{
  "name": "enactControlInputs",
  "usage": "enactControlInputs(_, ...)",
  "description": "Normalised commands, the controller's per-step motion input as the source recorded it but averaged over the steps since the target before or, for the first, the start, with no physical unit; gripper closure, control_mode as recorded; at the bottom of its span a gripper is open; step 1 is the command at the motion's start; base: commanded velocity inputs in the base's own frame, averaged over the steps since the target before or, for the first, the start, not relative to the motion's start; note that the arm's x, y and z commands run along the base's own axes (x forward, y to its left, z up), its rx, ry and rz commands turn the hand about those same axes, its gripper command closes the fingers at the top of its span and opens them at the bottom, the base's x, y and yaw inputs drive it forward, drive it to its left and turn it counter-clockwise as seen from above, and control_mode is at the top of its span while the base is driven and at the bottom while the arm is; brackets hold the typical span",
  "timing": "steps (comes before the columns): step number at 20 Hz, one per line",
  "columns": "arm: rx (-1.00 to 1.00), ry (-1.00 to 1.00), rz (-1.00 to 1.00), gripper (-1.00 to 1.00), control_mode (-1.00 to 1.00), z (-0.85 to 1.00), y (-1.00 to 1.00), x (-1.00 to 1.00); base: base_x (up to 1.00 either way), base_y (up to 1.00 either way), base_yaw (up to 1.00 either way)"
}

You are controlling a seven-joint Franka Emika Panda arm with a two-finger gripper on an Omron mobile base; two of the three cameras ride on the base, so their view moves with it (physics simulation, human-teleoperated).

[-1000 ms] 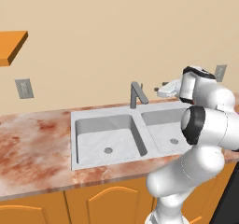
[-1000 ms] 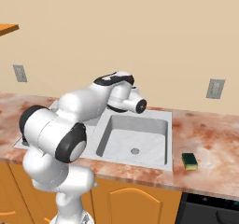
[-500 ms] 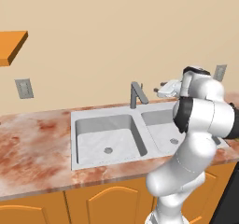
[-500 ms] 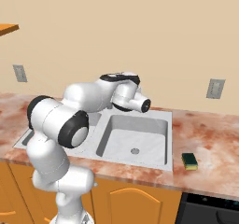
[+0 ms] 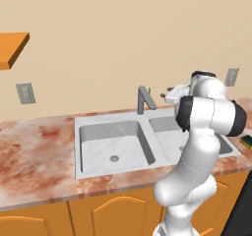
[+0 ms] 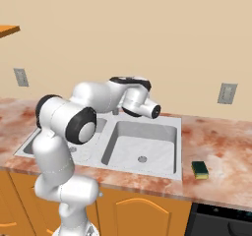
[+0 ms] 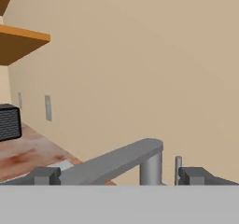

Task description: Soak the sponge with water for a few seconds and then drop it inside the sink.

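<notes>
Left base view: marble counter [image 5: 34, 156], sink [image 5: 110, 149] set in it, sponge [image 5: 246, 141] at far right edge. Right base view: your sponge [image 6: 200, 169] sits on counter right of the sink [image 6: 142, 149], well apart from the hand. Hand view: gripper [image 7: 116, 176] jaws spread wide, empty, facing the faucet [image 7: 126, 160], so sponge lies off behind it.

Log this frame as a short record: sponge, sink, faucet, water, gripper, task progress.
sponge: lying on the counter right of the sink, apart from the basin edge
sink: double basin, nothing seen inside either bowl
faucet: at the back rim between the bowls; close ahead of the hand in the hand view
water: no stream visible
gripper: open, holding nothing, near the faucet
task progress: sponge not yet picked up
</notes>
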Motion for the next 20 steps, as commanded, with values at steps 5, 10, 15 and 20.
enactControlInputs(5, 0.0, -0.01, 0.0, -1.0, -1.0, -0.16, 0.01, 0.2, 0.0, 0.0, 0.0)
enactControlInputs(10, 0.0, 0.0, 0.0, -1.0, -1.0, -0.04, 0.05, 0.18, 0.0, 0.0, 0.0)
enactControlInputs(15, 0.0, 0.0, 0.0, -1.0, -1.0, -0.08, 0.09, 0.22, 0.0, 0.0, 0.0)
enactControlInputs(20, 0.0, 0.0, 0.0, -1.0, -1.0, -0.14, 0.04, 0.26, 0.0, 0.0, 0.0)
